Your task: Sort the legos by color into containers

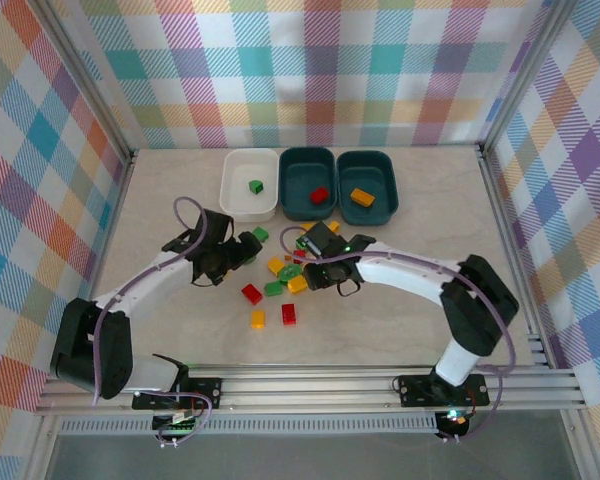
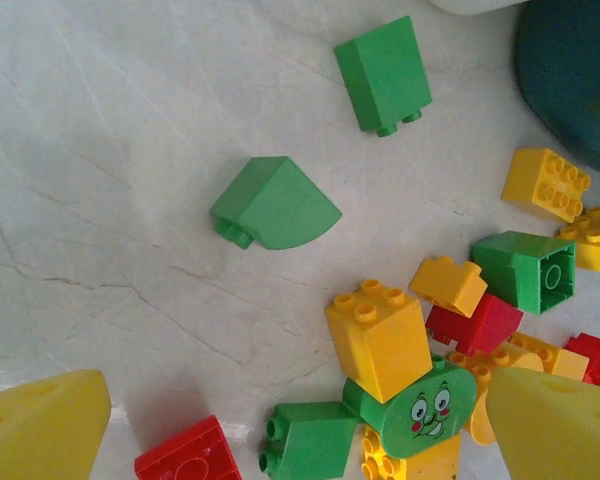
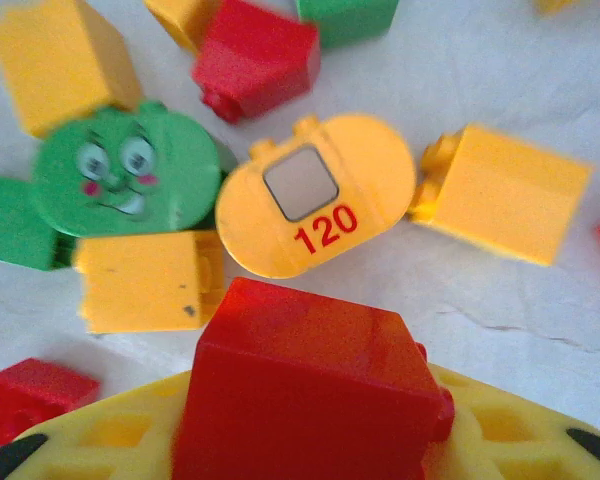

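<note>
Pick step: my right gripper [image 1: 318, 265] pinches a red brick [image 3: 310, 385], left gripper [image 1: 242, 250] spread. Next, I judge: lift to middle tub [image 1: 302, 172].

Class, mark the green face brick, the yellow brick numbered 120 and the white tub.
green face brick [image 3: 125, 185], right wrist view, on its painted face.
yellow brick numbered 120 [image 3: 315, 205], right wrist view, flat top.
white tub [image 1: 242, 170], top external view, floor beside the green brick.

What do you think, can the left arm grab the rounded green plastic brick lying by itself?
Probably yes: the left gripper is open, and that green brick lies alone on bare table ahead of its fingers.
</note>
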Available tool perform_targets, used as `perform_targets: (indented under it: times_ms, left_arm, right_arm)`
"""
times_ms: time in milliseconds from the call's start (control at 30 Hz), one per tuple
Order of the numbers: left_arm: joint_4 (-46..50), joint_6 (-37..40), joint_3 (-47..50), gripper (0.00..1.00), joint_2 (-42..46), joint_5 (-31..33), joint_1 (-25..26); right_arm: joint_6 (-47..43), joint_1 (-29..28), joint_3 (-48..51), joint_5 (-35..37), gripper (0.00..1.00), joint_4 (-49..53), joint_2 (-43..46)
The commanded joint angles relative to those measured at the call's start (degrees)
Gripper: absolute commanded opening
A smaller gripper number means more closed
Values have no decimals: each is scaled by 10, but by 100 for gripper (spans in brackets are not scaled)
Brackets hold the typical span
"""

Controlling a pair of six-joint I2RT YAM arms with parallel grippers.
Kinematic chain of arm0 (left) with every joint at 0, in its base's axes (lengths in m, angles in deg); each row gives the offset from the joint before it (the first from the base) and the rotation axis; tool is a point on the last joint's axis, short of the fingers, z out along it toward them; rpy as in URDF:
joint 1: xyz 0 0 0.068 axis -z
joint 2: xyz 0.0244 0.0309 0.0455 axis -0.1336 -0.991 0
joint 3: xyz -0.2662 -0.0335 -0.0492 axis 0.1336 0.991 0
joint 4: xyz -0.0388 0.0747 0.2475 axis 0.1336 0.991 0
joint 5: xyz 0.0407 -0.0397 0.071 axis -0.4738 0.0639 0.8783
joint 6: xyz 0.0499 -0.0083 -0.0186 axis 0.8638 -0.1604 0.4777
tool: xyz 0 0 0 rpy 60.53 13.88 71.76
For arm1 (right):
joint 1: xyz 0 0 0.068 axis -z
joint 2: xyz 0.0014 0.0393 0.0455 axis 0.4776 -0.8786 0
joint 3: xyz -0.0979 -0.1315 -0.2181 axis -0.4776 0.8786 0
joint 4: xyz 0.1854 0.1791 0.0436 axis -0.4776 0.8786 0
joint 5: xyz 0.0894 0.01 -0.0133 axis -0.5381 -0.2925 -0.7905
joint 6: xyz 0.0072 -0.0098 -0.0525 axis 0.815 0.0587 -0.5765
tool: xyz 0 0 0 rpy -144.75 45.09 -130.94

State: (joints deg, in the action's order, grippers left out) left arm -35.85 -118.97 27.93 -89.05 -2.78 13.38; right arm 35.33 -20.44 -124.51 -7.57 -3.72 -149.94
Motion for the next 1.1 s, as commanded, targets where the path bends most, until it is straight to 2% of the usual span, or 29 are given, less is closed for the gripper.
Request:
perform_targets:
  times_ms: [0,100,200,400,567,767,867,1067]
  left_arm:
    - [35,25,-22,96,-20,13,23]
    - [34,22,-14,96,-30,3,29]
    - [47,35,-7,96,-28,10,29]
    - [81,54,0,96,-26,12,29]
    - [84,59,7,97,-20,11,29]
    - [93,80,-25,97,-56,18,29]
    - [97,86,-55,97,-87,42,29]
    - [91,131,-139,92,-184,98,29]
  right_arm:
    - [-27,22,-41,4,41,3,11]
    - [-46,63,-107,-11,40,-12,-31]
    - [-52,103,-213,-31,40,-13,-115]
    - [-63,149,-434,-32,40,36,-287]
    - [-65,176,-571,-55,43,91,-382]
    - [-74,179,-765,-74,60,201,-462]
    - [-73,178,-761,-62,62,215,-443]
    - [-48,178,-522,-70,62,105,-276]
